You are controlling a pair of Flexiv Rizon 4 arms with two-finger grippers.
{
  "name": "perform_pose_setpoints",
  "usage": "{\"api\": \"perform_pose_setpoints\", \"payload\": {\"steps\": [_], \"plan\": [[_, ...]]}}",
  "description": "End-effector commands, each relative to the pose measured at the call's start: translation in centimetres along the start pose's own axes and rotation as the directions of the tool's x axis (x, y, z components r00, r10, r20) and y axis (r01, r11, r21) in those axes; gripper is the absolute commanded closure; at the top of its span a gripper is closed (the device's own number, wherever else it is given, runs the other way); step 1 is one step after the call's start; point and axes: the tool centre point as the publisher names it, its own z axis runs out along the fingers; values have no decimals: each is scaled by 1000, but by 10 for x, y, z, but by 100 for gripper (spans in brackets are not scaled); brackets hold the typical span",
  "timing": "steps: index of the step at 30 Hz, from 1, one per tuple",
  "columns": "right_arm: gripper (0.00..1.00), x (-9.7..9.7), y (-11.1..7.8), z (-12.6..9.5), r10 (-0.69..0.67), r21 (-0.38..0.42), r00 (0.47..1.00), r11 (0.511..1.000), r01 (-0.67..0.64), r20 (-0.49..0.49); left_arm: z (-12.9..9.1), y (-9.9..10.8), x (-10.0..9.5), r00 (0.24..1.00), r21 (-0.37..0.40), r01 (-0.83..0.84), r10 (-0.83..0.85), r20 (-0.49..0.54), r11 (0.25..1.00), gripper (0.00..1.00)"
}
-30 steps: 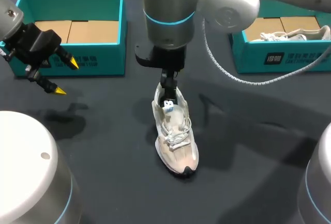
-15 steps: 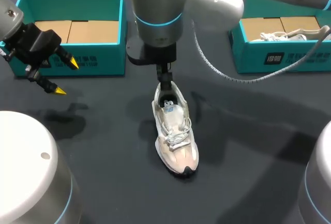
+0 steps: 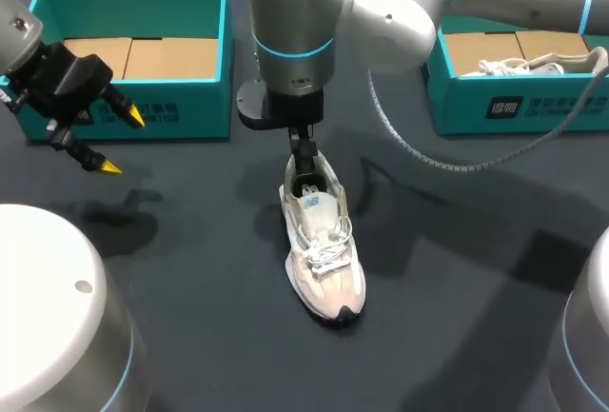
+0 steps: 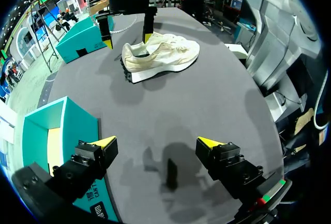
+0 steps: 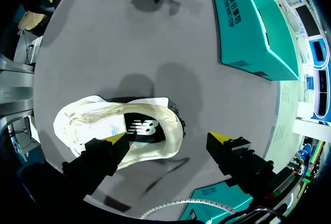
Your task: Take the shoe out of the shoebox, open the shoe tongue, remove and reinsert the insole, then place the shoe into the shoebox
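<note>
White sneaker lies on the table, toe toward 5 o'clock. The right gripper hangs spread over its heel at 12 o'clock, gripping nothing. The left gripper, at 10 o'clock, gapes empty.

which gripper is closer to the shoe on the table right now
Right. The right gripper hangs open over the heel of the shoe, one finger at its collar. The left gripper is open and far off, by the left shoebox.

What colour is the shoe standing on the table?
The shoe is cream-white with a dark sole, clearest in the left wrist view.
</note>
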Motion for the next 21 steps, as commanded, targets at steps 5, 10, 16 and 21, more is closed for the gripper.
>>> {"api": "perform_pose_setpoints", "payload": {"steps": [5, 10, 16, 21], "plan": [[0, -8, 3, 26, -12, 19, 1000, 1000, 13, -26, 0, 0, 0, 1000, -3, 0, 0, -1, 1000, 0], [8, -13, 4, 39, -24, 22, 999, 999, 25, -46, 0, 0, 0, 1000, -3, 0, 0, -1, 1000, 0], [10, -16, 2, 50, -27, 21, 998, 999, 29, -62, 0, 0, 0, 1000, -3, 0, 0, -1, 1000, 0], [17, -15, -1, 58, -19, 14, 997, 1000, 20, -71, 0, 0, 0, 1000, -3, 0, 0, -1, 1000, 0]]}}
